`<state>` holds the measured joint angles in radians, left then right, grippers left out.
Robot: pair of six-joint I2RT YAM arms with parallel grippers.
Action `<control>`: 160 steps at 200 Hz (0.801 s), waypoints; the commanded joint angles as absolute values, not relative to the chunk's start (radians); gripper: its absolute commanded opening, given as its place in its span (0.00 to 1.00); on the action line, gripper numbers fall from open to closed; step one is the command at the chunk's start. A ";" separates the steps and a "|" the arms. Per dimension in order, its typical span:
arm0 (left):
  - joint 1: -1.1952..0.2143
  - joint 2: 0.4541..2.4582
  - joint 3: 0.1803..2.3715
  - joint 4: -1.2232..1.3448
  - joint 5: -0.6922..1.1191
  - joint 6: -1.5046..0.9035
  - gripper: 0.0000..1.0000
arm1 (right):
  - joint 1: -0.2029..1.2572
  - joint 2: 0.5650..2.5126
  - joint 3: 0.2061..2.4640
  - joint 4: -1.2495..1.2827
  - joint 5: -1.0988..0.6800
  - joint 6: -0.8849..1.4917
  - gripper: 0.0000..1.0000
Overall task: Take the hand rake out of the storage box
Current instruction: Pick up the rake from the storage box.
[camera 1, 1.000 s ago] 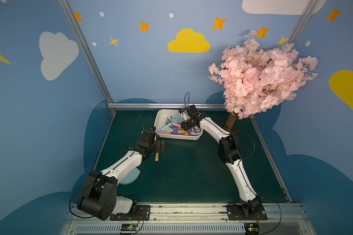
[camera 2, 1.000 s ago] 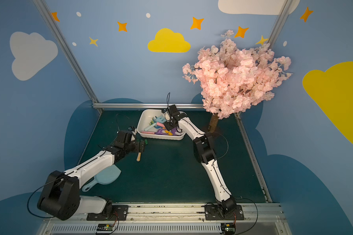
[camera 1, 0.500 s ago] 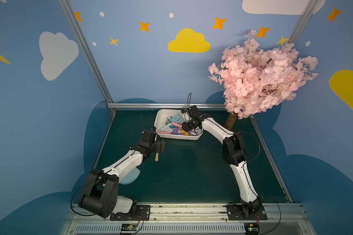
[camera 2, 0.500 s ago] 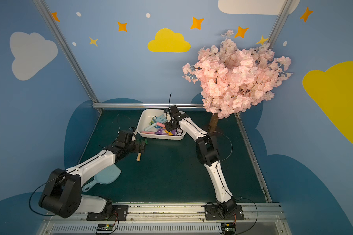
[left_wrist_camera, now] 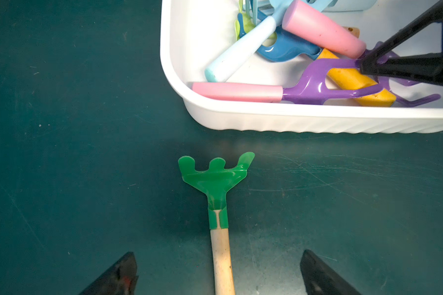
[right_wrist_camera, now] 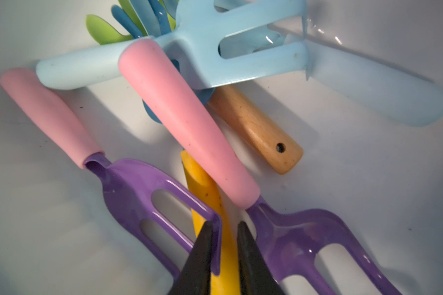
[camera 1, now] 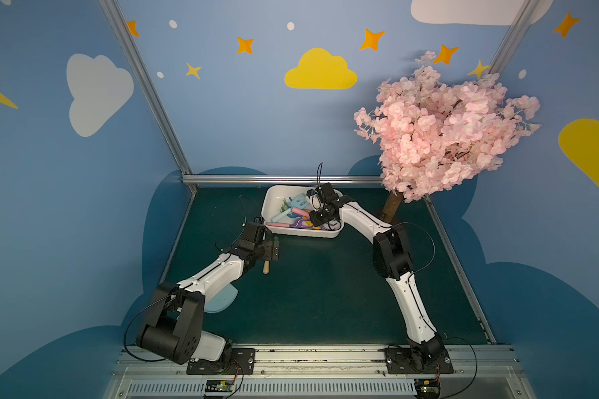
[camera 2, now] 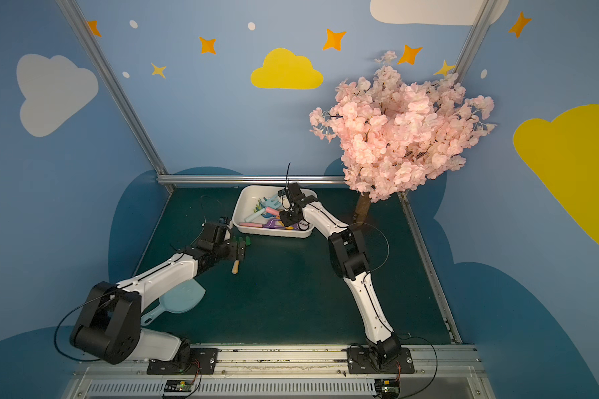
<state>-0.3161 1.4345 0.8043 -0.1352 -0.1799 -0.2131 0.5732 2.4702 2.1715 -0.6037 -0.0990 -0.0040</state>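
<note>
Nearest the base, a light-blue scoop (camera 2: 184,300) lies on the green mat (left_wrist_camera: 87,153) under the left arm. The left gripper (left_wrist_camera: 218,252) hovers with jaws spread wide over the wooden handle of the green hand rake (left_wrist_camera: 216,178). The rake lies flat on the mat, tines toward the storage box (left_wrist_camera: 292,109), just outside it. Inside the box, the right gripper (right_wrist_camera: 224,224) is at the tines of a purple fork, above a yellow handle (right_wrist_camera: 202,184). A pink blossom tree (camera 1: 443,131) stands beyond.

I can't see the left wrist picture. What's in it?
A wooden-handled green rake lies on the green table, between the fingers of the open left gripper. Beyond it, a white storage box holds pink, purple, blue and yellow tools.
</note>
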 commanded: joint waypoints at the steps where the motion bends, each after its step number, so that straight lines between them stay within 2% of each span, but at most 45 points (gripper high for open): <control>1: -0.312 1.439 0.835 -0.150 -0.196 -0.231 1.00 | 0.577 2.464 2.190 -0.627 -0.098 -0.006 0.12; 30: -0.313 1.441 0.854 -0.164 -0.189 -0.238 1.00 | 0.575 2.440 2.183 -0.629 -0.081 -0.010 0.00; 115: -0.312 1.383 0.875 -0.171 -0.186 -0.245 1.00 | 0.542 2.292 2.164 -0.630 -0.054 -0.029 0.00; 160: -0.313 1.325 0.892 -0.174 -0.185 -0.230 1.00 | 0.520 2.165 2.066 -0.598 -0.073 -0.026 0.00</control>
